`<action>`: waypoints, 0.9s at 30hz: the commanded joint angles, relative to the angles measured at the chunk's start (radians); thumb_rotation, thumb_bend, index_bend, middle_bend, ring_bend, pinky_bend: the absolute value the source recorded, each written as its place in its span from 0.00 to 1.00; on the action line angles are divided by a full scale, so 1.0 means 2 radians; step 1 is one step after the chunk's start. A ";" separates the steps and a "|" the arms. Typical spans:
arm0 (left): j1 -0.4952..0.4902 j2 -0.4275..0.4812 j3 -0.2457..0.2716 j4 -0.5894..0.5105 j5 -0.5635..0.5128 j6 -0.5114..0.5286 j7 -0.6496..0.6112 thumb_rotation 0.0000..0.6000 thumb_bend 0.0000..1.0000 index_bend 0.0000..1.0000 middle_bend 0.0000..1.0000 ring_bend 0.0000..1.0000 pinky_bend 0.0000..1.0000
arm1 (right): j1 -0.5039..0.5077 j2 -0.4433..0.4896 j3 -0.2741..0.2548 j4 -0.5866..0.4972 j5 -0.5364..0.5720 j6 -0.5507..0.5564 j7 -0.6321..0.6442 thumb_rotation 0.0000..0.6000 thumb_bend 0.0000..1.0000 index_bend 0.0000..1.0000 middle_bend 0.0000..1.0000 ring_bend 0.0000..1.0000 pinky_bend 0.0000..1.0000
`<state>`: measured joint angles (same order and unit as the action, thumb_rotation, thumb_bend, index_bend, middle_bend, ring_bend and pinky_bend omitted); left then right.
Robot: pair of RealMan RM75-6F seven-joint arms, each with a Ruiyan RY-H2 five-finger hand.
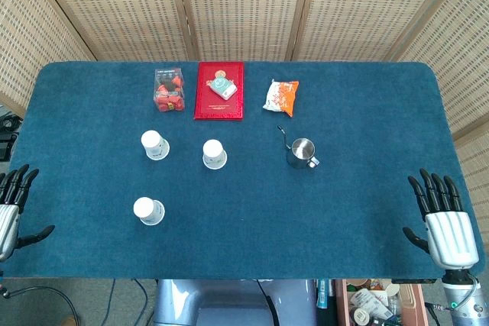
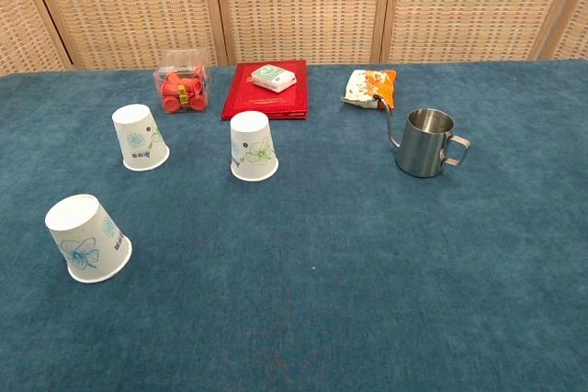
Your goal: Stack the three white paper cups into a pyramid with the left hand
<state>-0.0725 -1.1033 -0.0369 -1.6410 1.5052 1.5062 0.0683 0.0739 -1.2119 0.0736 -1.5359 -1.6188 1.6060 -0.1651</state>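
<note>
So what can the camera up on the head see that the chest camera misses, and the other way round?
Only the head view shows the two hands, the left hand and the right hand, both open at the near edge of the table.

Only the chest view shows the flower prints on the sides of the cups and the pitcher's handle from the side.

Both show the three upside-down paper cups, the steel pitcher, the red book, the clear box and the snack bag.

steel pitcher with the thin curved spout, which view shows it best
The chest view: the small steel pitcher appears large and side-on, with its open rim, handle and thin curved spout clear. The head view shows the same pitcher from above, small, with the spout as only a faint dark line.
</note>
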 commanded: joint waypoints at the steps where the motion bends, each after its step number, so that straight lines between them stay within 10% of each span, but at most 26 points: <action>1: 0.000 0.000 0.001 0.000 0.001 -0.001 0.001 1.00 0.01 0.00 0.00 0.00 0.00 | -0.001 0.001 0.000 -0.001 0.000 0.000 0.002 1.00 0.00 0.04 0.00 0.00 0.00; 15: -0.043 -0.014 0.014 0.040 0.044 -0.057 -0.053 1.00 0.02 0.00 0.00 0.00 0.00 | 0.003 0.002 -0.001 -0.006 0.002 -0.010 0.000 1.00 0.00 0.04 0.00 0.00 0.00; 27: -0.109 -0.092 0.019 0.106 0.090 -0.116 -0.066 1.00 0.03 0.08 0.15 0.18 0.23 | 0.006 0.001 0.000 -0.001 0.012 -0.020 0.006 1.00 0.00 0.04 0.00 0.00 0.00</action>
<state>-0.2726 -1.2684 0.0046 -1.4412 1.6798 1.2910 -0.0787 0.0852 -1.2091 0.0725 -1.5384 -1.5949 1.5660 -0.1531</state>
